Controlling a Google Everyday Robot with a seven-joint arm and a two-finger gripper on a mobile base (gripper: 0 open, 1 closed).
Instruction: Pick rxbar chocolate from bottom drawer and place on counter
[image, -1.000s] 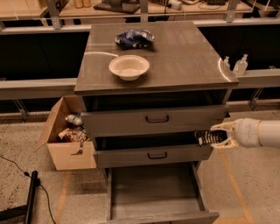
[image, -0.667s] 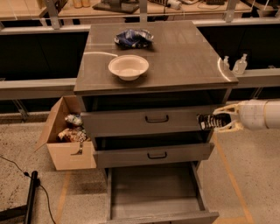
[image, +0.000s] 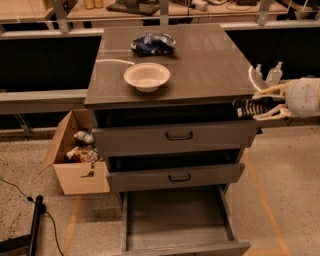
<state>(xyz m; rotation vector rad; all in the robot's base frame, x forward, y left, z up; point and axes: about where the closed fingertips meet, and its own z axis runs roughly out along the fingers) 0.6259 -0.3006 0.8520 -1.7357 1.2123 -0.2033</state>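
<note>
Gripper (image: 256, 106) clenched on the rxbar chocolate (image: 244, 108), just off the desk's (image: 210, 65) right-front corner, approx level w/ its top edge, not yet over it. Bottom drawer (image: 175, 220) open at desk's foot. Risk: bar looks held by one end, slightly under the slab. Moving inward w/o lifting could catch the desk edge and knock it loose.

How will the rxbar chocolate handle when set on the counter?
Held in the gripper right of the counter, the rxbar chocolate sticks out without drooping: probably stiff. Flat, so unlikely to roll. The glossy counter may let it slide.
</note>
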